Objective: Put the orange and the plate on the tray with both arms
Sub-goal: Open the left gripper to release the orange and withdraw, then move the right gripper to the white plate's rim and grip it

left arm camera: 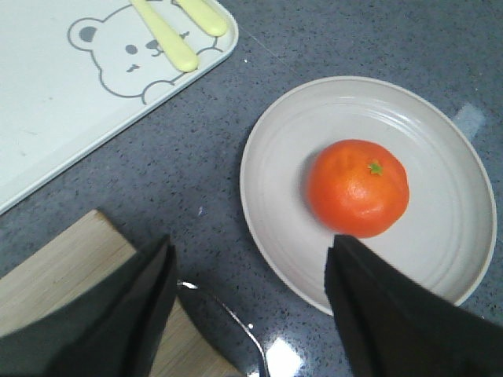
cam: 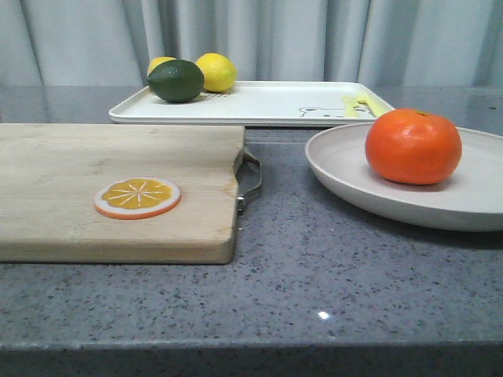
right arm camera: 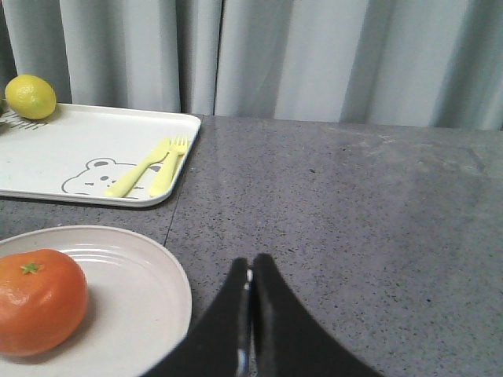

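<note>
While the orange (cam: 413, 147) sits on the plate (cam: 346, 169) near the tray (cam: 259, 102) — beside a wooden cutting board (cam: 118, 188) — the left gripper (left arm camera: 247, 302) hovers spread above the plate's edge, and the right gripper (right arm camera: 251, 306) is pressed together, empty.

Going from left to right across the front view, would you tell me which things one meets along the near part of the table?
Orange slice disc on the wooden cutting board → the board's metal handle → plate → orange resting on it.
</note>
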You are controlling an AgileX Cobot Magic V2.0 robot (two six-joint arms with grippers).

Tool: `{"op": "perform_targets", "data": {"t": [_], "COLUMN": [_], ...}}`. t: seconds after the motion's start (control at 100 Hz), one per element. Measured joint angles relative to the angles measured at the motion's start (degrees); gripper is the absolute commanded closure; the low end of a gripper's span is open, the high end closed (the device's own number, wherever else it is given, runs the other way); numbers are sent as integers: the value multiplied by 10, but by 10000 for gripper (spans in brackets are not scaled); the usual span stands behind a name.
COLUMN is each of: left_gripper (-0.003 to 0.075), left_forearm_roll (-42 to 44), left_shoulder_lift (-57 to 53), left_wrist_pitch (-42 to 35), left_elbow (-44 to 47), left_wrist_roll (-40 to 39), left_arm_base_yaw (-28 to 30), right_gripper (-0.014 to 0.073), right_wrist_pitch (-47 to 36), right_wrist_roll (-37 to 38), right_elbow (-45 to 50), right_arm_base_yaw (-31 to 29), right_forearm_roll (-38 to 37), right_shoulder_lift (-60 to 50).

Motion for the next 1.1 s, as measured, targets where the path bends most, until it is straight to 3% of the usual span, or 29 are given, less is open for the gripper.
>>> {"op": "perform_targets", "data": {"t": [0.55,0.84,0.96,1.1], "left_gripper": [336,336,336,336], "left_forearm_roll": [9,35,47,54], "left_shoulder_lift": [-248,-343,-377,-417], "left_wrist_pitch": [-141,-186,-208,-235], "left_elbow": [275,378,418,461], "left_wrist_roll": [1,1,1,1], "left_arm_base_yaw": [6,6,6,6], "right_gripper": [650,642,575,382], "right_wrist_pitch": [42,97,120,146], "right_wrist_roll": [-1,-3,-3,-4], "right_elbow": [-1,-41,-62,-94], "right_arm_base_yaw": [0,16,25,25], "right_forearm_roll": [0,0,1,1], "right_shoulder_lift": [2,73,117,162]}}
